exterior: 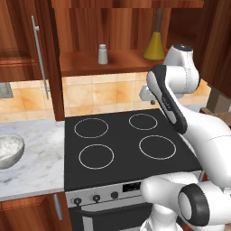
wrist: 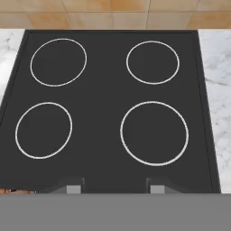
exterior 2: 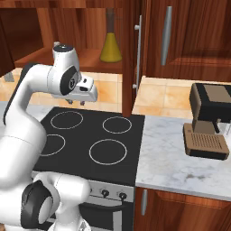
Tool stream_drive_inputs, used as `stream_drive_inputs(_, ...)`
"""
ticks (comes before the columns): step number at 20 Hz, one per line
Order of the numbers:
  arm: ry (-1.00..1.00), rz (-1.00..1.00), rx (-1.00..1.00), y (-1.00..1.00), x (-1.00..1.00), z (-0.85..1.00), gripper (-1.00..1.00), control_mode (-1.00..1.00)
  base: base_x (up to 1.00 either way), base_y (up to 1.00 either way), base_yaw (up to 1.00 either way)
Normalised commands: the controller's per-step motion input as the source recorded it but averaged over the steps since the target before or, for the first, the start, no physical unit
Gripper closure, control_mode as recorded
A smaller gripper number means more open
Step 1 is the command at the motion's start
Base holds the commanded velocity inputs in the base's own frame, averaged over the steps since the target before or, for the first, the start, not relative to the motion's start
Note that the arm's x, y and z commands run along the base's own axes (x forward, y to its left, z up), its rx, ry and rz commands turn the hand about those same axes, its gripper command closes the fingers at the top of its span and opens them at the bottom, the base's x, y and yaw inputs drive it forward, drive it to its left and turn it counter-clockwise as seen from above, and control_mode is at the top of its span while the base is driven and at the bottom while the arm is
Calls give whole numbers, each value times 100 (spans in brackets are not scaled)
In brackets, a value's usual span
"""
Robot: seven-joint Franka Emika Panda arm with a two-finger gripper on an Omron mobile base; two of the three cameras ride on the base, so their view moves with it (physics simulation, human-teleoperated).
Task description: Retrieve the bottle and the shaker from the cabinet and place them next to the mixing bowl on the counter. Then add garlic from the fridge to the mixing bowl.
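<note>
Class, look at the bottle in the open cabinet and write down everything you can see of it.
The bottle is olive-yellow with a wide cone-shaped body that narrows to a thin dark neck; the cabinet's top edge cuts off its tip. It looks glossy, like glass. It stands upright on the wooden shelf of the open cabinet above the stove, toward the right end, well apart from the shaker to its left. Nothing but the shelf touches it.
</note>
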Motion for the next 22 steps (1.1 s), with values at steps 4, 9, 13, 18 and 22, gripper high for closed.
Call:
stream_drive_inputs(4, -7, -2, 0, 5, 3, 0, -100, -100, 0, 0, 0)
stream_drive_inputs(9, -23, -7, 0, 8, -4, 1, -100, -100, 0, 0, 0)
stream_drive_inputs(13, -31, 0, 0, 26, -16, 24, -100, -100, 0, 0, 0)
stream_drive_inputs(18, -9, -7, -1, 4, -12, 35, -100, -100, 0, 0, 0)
stream_drive_inputs(22, -4, -15, -1, -7, -27, 32, -100, -100, 0, 0, 0)
